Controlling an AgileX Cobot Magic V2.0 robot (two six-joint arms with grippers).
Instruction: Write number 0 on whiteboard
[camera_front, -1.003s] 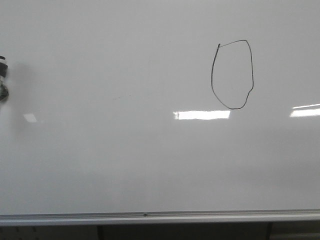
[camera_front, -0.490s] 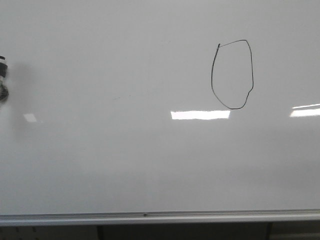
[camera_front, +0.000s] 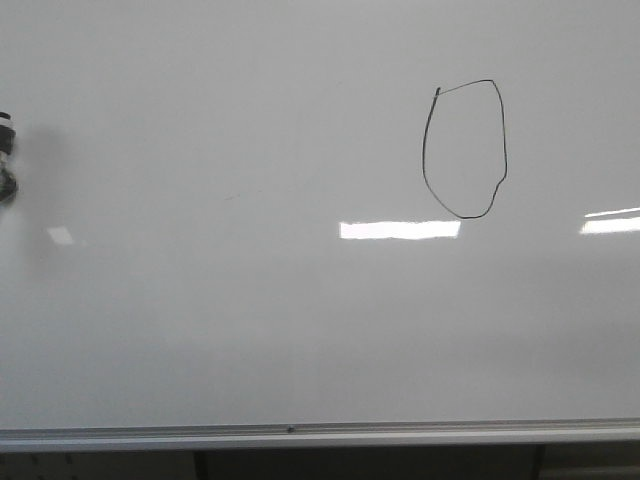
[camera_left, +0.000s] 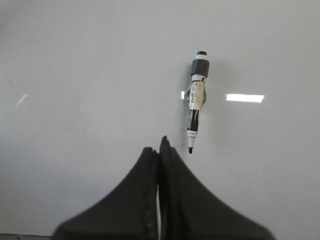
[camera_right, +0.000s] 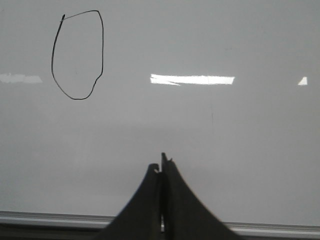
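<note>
While number 0 (camera_front: 464, 150) sits complete on whiteboard (camera_front: 250, 300), you see left gripper (camera_left: 161, 150) and right gripper (camera_right: 162, 167) jaws pressed together, empty; marker (camera_left: 196, 102) clings to board, apart.

closed lopsided black number 0 (camera_front: 464, 150) on glossy whiteboard (camera_front: 250, 320), upper right.

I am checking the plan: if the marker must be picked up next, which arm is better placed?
Left. The marker lies just beyond the left gripper. The right gripper faces only the 0.
</note>
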